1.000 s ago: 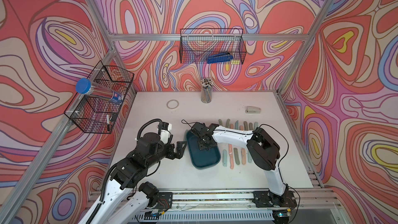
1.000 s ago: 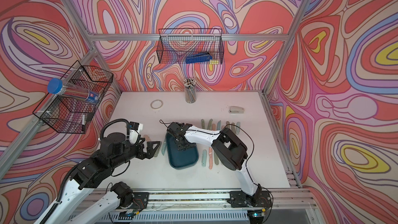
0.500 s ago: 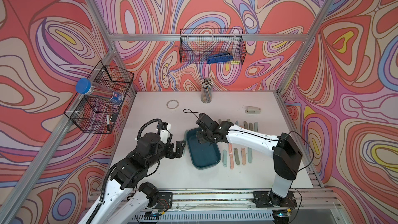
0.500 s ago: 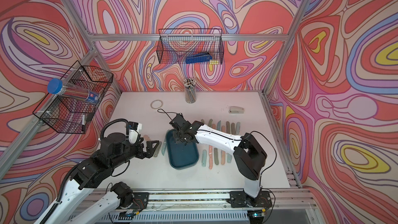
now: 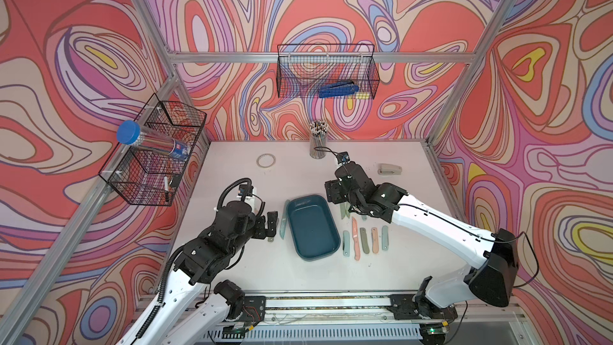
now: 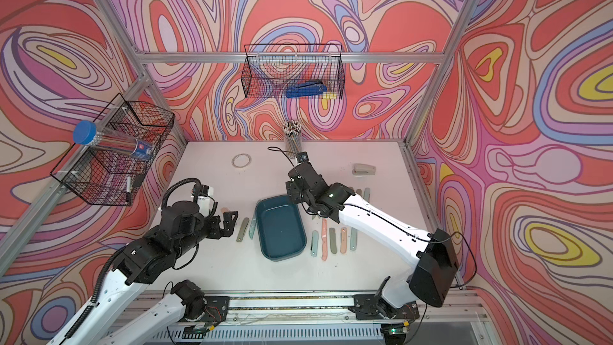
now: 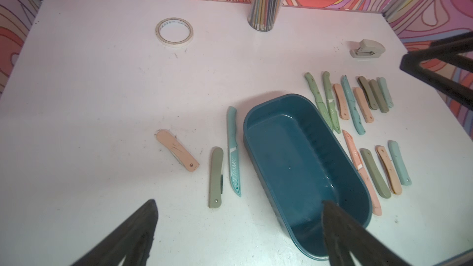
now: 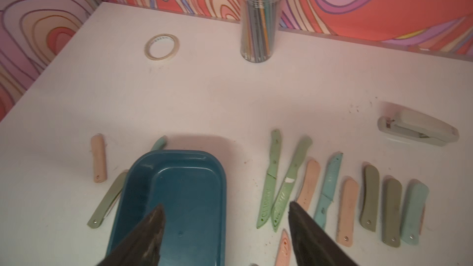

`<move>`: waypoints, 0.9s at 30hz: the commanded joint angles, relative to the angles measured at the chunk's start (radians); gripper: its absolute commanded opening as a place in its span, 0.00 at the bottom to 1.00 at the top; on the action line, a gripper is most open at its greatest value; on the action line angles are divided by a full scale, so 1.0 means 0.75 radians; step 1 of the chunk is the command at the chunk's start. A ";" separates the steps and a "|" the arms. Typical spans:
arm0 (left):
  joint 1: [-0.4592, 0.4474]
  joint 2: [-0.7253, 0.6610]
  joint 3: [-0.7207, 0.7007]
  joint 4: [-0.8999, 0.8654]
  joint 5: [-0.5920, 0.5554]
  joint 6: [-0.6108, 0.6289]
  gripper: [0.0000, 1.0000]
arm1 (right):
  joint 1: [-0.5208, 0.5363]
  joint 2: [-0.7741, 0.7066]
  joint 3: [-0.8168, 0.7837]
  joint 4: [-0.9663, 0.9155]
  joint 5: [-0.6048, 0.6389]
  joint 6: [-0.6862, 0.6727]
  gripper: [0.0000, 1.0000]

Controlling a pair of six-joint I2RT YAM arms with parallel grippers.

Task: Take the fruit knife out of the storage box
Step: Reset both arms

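The storage box (image 5: 311, 227) (image 6: 280, 227) is a dark teal tub in the middle of the table, and nothing lies inside it (image 7: 302, 162) (image 8: 179, 200). Several fruit knives lie on the table beside it. Two green ones (image 8: 271, 182) (image 7: 317, 98) rest just off its far right corner, and a teal one (image 7: 233, 154) (image 5: 283, 224) runs along its left side. My right gripper (image 5: 345, 202) (image 6: 303, 204) (image 8: 226, 209) hangs open over the box's far right rim, holding nothing. Left of the box, my left gripper (image 5: 267, 224) (image 6: 225, 224) (image 7: 240, 208) stands wide open and empty.
More folded knives sit in rows right of the box (image 5: 365, 240). A tape roll (image 5: 265, 160), a pencil cup (image 5: 317, 141) and a stapler (image 5: 390, 169) stand at the back. Black wire baskets hang on the back wall (image 5: 326, 76) and the left wall (image 5: 156, 151).
My right gripper has risen and moved back from over the box to its far right corner, its elbow swinging out right, and its jaws have opened wider. The left arm has shifted and turned slightly.
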 commanded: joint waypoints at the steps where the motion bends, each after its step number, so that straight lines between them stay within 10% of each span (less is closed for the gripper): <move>1: -0.006 0.016 0.025 0.000 -0.142 0.040 1.00 | -0.077 -0.083 -0.071 0.009 0.012 -0.006 0.79; 16: 0.343 0.207 -0.003 0.198 0.001 0.081 1.00 | -0.335 -0.145 -0.270 0.151 -0.051 -0.115 0.88; 27: 0.383 0.331 -0.013 0.319 -0.179 0.127 1.00 | -0.438 -0.253 -0.439 0.294 0.063 -0.205 0.98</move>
